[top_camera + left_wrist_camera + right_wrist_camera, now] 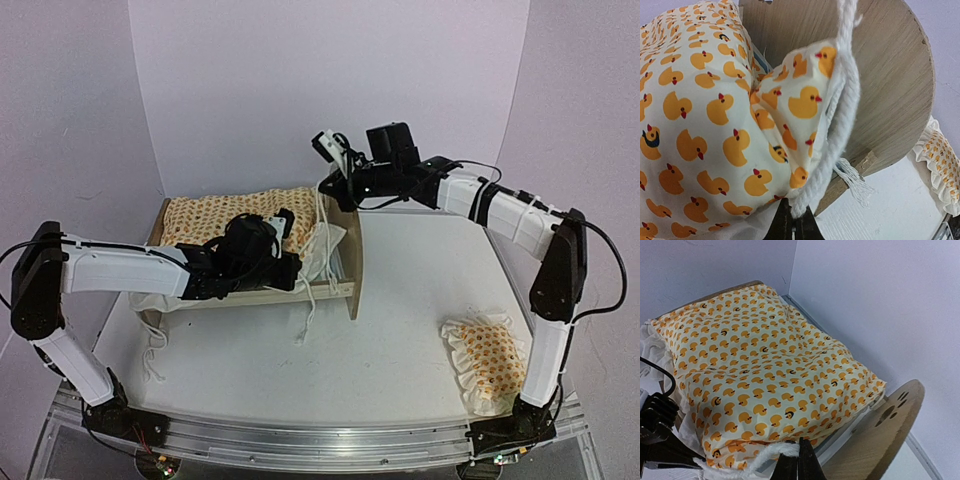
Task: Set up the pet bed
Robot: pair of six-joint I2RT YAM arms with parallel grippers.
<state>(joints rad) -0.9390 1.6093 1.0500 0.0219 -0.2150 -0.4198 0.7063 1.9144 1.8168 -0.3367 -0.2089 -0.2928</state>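
**Figure: progress of the bed set-up, read from left to right.** The pet bed [353, 265] stood on the left half of the table [400, 330], its frame upright. The duck-print quilt [215, 215] already lay on it from end board to end board, a little rumpled at the right-hand end. My left gripper [290, 270] sat at the near side rail, close to the right-hand end board, with its jaws fully closed. In the left wrist view they pinched a near cord [842, 100], white and twisted, which ran up along a puckered corner of the quilt against the board. My right gripper [335, 185] hung over the far corner of the same end board, jaws likewise closed. In the right wrist view the same cord [765, 452] ran across from my left gripper and ended between them, so I judged it held, though the contact itself was partly hidden. The ruffled pillow [487, 357] lay alone on the table well to the right, near the front edge and apart from the bed. I judged the task a little past halfway: the quilt was placed and its right-hand corners were being settled, but the pillow was not yet on the bed.
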